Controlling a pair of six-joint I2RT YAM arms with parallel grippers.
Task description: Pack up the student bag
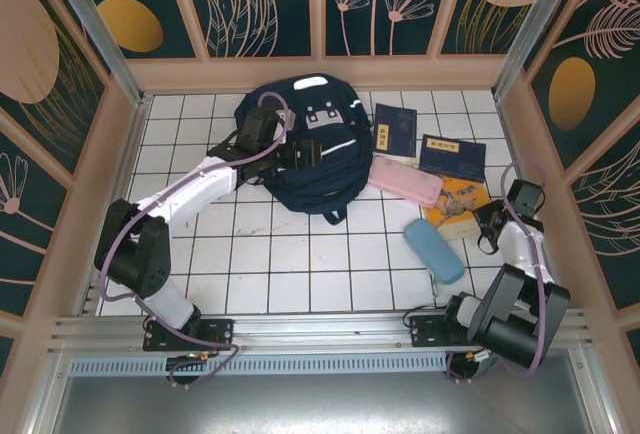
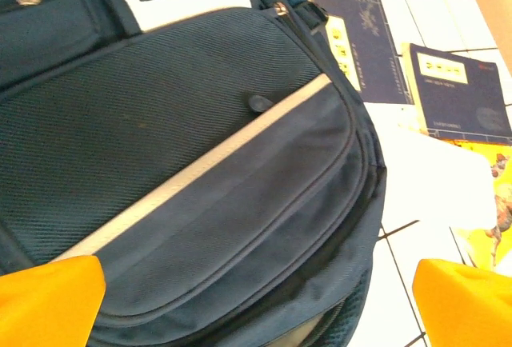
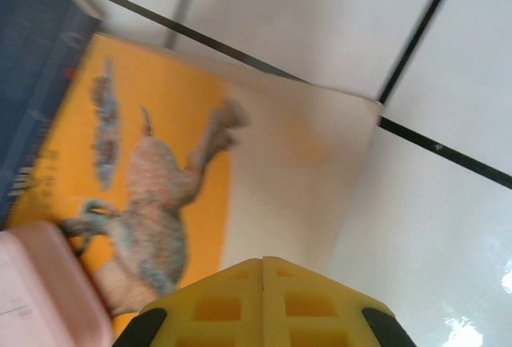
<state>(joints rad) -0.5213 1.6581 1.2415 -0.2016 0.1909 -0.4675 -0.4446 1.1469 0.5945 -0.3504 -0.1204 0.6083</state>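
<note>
We see the student bag (image 1: 318, 169) lying at the far middle of the white-tiled worktop (image 1: 290, 264). Our left pincer (image 2: 258, 295) hangs just over its front, spread wide and holding nothing. Our right pincer (image 3: 262, 287) is closed and empty at the edge of the yellow book (image 3: 152, 155), well right of the bag.

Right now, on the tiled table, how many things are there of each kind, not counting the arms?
Bags: 1, the student bag
Books: 3, two navy booklets and a yellow book
Pencil cases: 2, a pink case and a blue case
Total: 6
</note>
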